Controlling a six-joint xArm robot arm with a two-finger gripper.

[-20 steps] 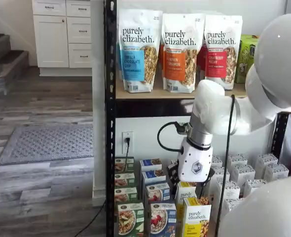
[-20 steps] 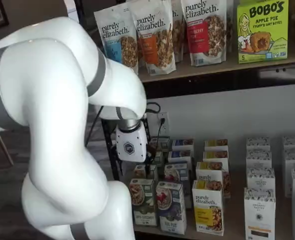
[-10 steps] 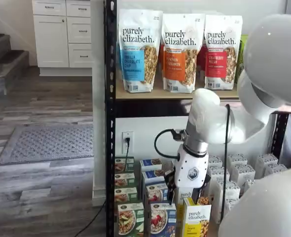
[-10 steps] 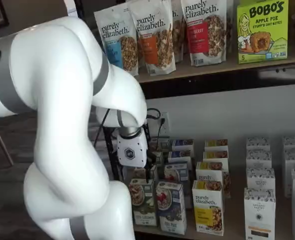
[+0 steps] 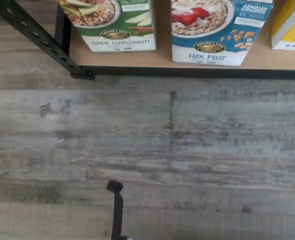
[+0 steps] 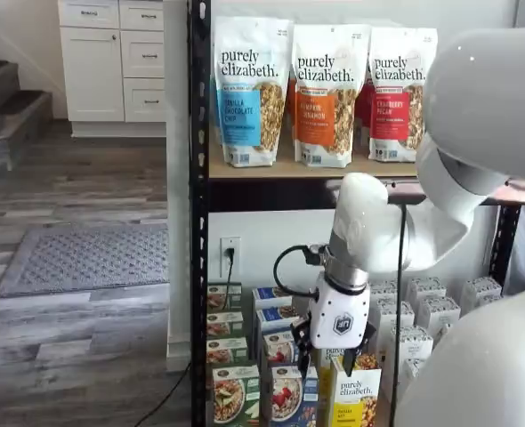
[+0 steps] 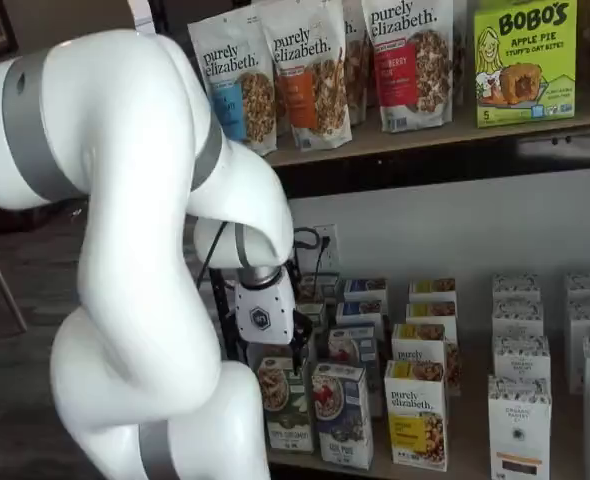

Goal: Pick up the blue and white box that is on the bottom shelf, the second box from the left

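Observation:
The blue and white box (image 6: 294,398) (image 7: 341,413) stands at the front of the bottom shelf (image 5: 162,60), between a green-and-white carton (image 6: 235,392) and a yellow "purely elizabeth" carton (image 6: 355,398). The wrist view shows the blue and white box's (image 5: 215,27) lower front, marked "Flax Plus", with the wood floor below it. My gripper (image 6: 327,354) hangs in front of the shelf, over the wood floor. It is open, a gap showing between its black fingers (image 6: 302,341), and it holds nothing. In the other shelf view only its white body (image 7: 263,318) shows clearly.
More cartons stand in rows behind the front ones. White cartons (image 7: 520,400) fill the shelf's right side. Granola bags (image 6: 320,89) sit on the tier above. A black post (image 6: 198,222) bounds the left, near an outlet with a cord (image 6: 230,253). My own arm fills much of both shelf views.
The gripper has come down and slightly left, towards the front row of cartons. Its fingers stay open. No box has moved.

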